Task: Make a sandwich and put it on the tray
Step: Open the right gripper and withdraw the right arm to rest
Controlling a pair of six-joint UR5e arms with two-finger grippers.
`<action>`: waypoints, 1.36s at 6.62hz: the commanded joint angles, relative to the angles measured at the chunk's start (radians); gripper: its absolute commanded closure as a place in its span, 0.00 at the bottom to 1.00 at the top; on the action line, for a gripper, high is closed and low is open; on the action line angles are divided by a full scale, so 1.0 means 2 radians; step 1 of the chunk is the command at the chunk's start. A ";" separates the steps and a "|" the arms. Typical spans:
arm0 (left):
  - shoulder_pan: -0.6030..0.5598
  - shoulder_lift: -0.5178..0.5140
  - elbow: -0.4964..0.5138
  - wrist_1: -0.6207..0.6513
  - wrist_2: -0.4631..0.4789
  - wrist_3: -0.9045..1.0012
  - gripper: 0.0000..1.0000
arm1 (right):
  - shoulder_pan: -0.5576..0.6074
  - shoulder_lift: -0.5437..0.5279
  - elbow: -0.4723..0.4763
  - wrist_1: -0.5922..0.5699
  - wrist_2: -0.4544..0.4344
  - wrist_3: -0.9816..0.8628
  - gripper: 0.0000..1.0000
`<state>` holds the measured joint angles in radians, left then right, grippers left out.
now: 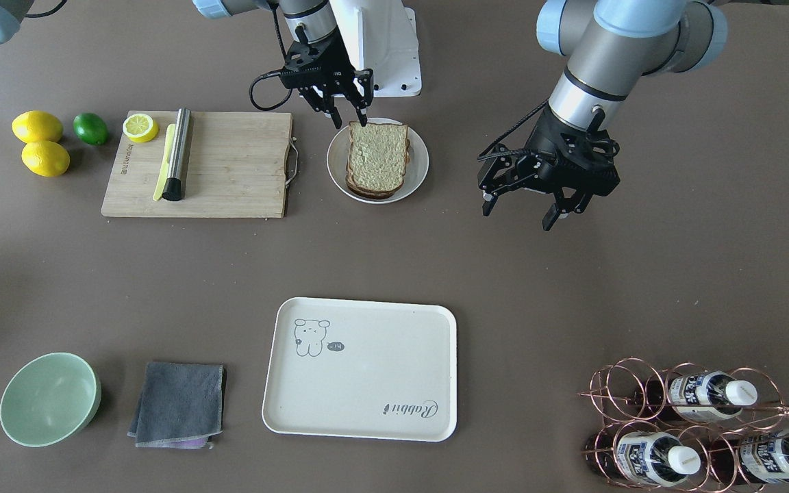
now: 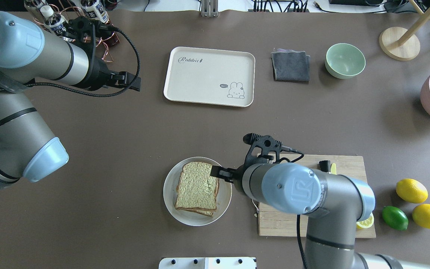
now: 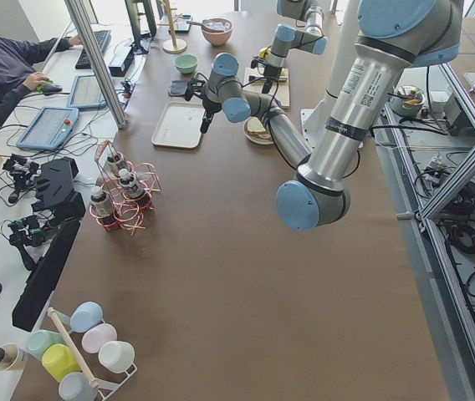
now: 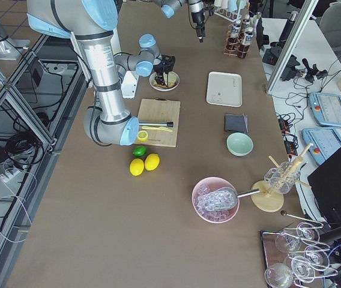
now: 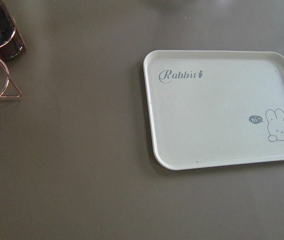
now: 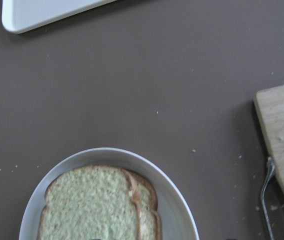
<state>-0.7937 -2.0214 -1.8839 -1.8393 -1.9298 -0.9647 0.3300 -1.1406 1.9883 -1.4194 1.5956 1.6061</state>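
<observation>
The right gripper [image 1: 351,117] hangs wide open over the sandwich [image 1: 377,159], at its robot-side edge, the bread slices stacked on a white plate [image 1: 421,171]; the tray [image 1: 360,390] lies well beyond. The left gripper [image 1: 519,213], also wide, hovers beside the tray.

Lemons [image 1: 37,127]: two whole, one half
Lime [image 1: 90,129]: one
Bread slices [image 1: 377,156]: two
Plate [image 1: 420,168]: one
Tray [image 1: 367,383]: one
Board [image 1: 237,164]: one
Green bowl [image 1: 48,398]: one
Cloth [image 1: 179,404]: one
Bottles [image 1: 709,396]: three
</observation>
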 commanded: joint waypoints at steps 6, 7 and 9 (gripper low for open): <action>0.146 0.011 -0.002 -0.024 0.053 -0.199 0.02 | 0.501 -0.112 -0.134 -0.063 0.323 -0.684 0.00; 0.162 0.026 0.002 -0.040 0.064 -0.203 0.02 | 0.547 -0.134 -0.140 -0.065 0.359 -0.736 0.00; 0.183 0.057 0.046 -0.131 0.066 -0.214 0.02 | 0.600 -0.199 -0.145 -0.063 0.347 -0.880 0.00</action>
<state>-0.4530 -1.9374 -1.8429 -2.0011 -1.8024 -1.3729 1.4607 -1.4645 1.7063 -1.5451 2.3029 0.0227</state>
